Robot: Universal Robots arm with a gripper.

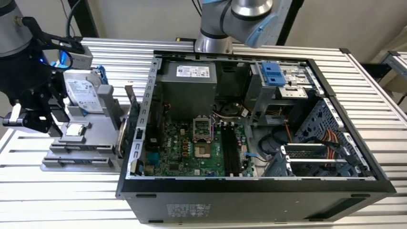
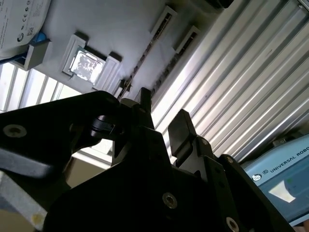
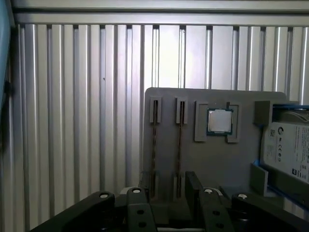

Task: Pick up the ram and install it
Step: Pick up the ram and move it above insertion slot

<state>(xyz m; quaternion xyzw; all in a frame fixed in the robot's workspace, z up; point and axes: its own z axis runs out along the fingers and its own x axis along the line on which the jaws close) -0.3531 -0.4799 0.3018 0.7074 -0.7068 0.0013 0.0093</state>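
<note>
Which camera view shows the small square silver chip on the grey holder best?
The first wrist view: the chip faces the camera squarely, with its whole outline clear on the grey holder. In the second wrist view the chip appears slanted and bright with glare. In the exterior view it lies far off, seen obliquely.

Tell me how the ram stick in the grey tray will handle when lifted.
The ram stick stands on edge and looks thin, so it is probably light and stiff, yet easily cracked if twisted. Held by slots in the tray at both ends, it likely lifts straight but may bind if tilted.
</note>
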